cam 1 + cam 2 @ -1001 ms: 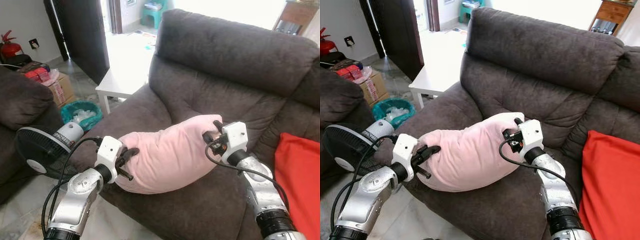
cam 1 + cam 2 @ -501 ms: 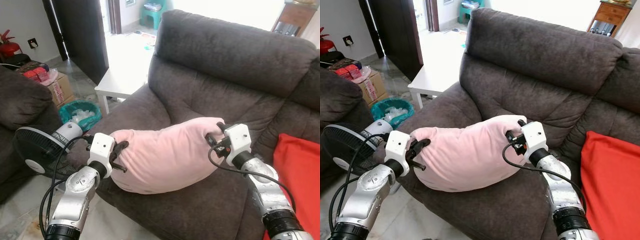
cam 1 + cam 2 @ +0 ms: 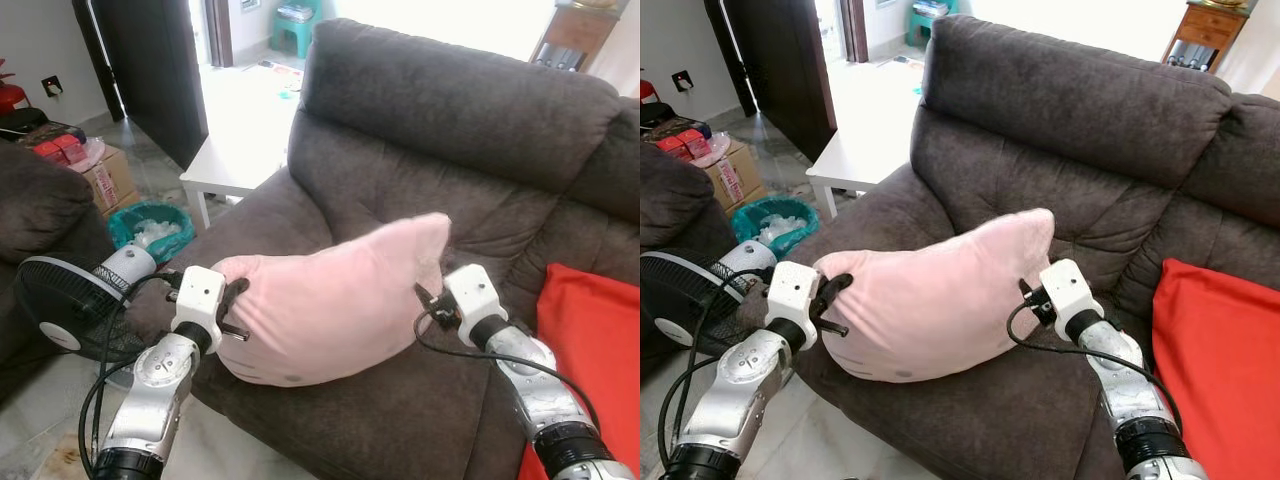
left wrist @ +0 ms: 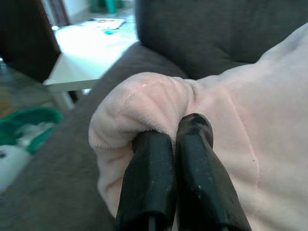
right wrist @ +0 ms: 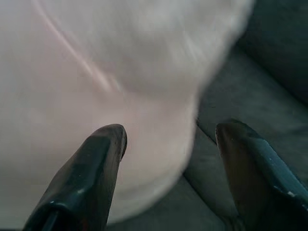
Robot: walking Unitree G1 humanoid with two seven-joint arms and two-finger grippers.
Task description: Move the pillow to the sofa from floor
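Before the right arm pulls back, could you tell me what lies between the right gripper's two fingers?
In the right wrist view, the right gripper stands open; between its fingers show the pink pillow's edge and bare dark grey sofa seat.

Two silver metallic arms, segmented, rounded joint housings, dark ribbed band low on each forearm. White boxy wrist block on left arm (image 3: 199,297) and on right arm (image 3: 474,292). Loose black cables looped from each wrist block back along forearm; more black cable coiled beside left arm. Left gripper (image 4: 169,137): two long black fingers, glossy, rounded tips, faint specks on the surface. Right gripper (image 5: 168,134): two black fingers (image 5: 98,163), smooth, blunt-tipped, bluish sheen along one edge.
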